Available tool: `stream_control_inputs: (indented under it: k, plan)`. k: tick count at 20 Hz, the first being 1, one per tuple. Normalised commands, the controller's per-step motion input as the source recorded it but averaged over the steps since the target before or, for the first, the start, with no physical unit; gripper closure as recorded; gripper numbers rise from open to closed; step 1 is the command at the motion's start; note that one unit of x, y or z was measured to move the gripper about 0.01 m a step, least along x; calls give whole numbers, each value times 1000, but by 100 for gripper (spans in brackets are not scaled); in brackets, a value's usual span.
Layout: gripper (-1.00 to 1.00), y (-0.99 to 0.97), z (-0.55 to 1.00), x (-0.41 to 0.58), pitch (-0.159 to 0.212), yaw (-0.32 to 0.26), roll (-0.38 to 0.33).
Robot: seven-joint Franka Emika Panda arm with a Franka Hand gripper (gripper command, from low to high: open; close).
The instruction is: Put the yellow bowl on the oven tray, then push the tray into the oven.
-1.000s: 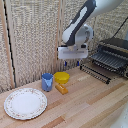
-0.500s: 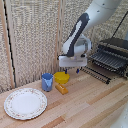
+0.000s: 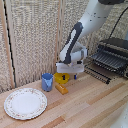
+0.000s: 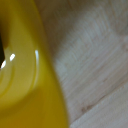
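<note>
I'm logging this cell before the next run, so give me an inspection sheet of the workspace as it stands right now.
Surface: light wooden tabletop, wood grain also visible in the wrist view.
Job's things: yellow dish on the table, partly hidden under the arm's end; it fills the wrist view. Baking sheet sticks out of the oven at the exterior view's right, nothing on it.
Clutter: blue cup, small orange-yellow block, white floral-rimmed plate.
Grippers: grabber down at the yellow dish; fingers open.
Cables: black cord behind the oven.
Surroundings: woven reed screen behind the table.
</note>
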Motion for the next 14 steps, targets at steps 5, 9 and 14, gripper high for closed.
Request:
stream_control_inputs:
  k: [5, 9, 14]
  plan:
    - [100, 154, -1, 54, 11, 0, -29]
    - [100, 130, 0, 146, 0, -6, -20]
    - [100, 51, 0, 91, 2, -32, -5]
